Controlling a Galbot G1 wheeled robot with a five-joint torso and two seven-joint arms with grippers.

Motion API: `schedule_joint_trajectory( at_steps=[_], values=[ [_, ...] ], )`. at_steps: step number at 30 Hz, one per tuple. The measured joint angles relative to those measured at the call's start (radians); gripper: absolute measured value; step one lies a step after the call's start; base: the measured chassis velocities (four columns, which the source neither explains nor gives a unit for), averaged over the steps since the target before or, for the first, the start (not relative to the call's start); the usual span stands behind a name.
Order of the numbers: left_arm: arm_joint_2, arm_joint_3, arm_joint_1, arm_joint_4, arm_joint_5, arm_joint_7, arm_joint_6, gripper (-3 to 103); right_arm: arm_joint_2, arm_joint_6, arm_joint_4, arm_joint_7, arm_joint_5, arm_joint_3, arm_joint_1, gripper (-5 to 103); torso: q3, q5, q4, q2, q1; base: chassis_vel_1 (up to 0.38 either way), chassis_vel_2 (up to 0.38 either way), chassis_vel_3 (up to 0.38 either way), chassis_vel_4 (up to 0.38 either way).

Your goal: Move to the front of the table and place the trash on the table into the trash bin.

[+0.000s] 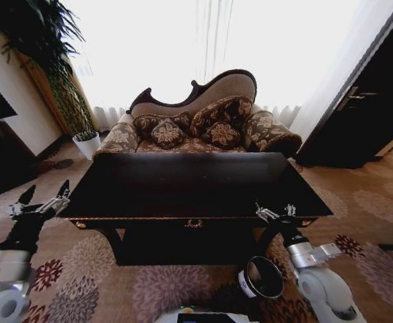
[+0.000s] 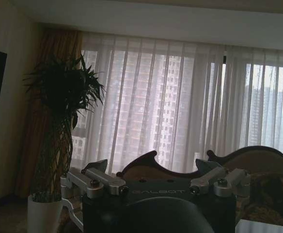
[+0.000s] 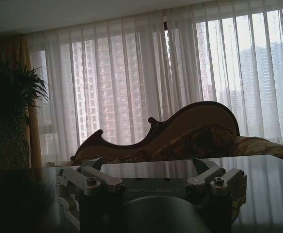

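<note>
I'm parked before the glossy black-brown wooden desk [image 1: 183, 185], both claws released; trash seemingly gone, black bin [image 1: 262, 277] lower right

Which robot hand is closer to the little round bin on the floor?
The right. The right gripper hangs at the table's front edge, just above the trash bin. The left gripper is off the table's front-left corner.
</note>
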Motion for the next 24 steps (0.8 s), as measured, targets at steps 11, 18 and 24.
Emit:
schedule_joint_trajectory(
  at_steps=[11, 18, 24],
  values=[
    [0.001, -0.002, 0.003, 0.003, -0.002, 0.001, -0.005, 100, 0.001, 0.007, -0.013, -0.001, -0.002, 0.005, 0.003, 100, 0.000, 0.0001, 0.0001, 0.000, -0.001, 0.252, -0.242, -0.247, 0.249],
    [0.000, 0.000, 0.006, 0.001, 0.001, 0.002, -0.005, 100, 0.000, 0.010, -0.013, -0.001, 0.012, 0.012, 0.006, 100, 0.000, 0.0001, 0.0001, 0.000, -0.001, 0.325, -0.311, -0.312, 0.321],
    [-0.005, 0.004, 0.007, -0.001, 0.005, 0.002, -0.006, 100, -0.002, 0.010, -0.012, -0.001, 0.015, 0.012, 0.008, 100, 0.000, 0.0000, 0.0000, 0.000, -0.001, 0.299, -0.306, -0.276, 0.297]
  ],
)
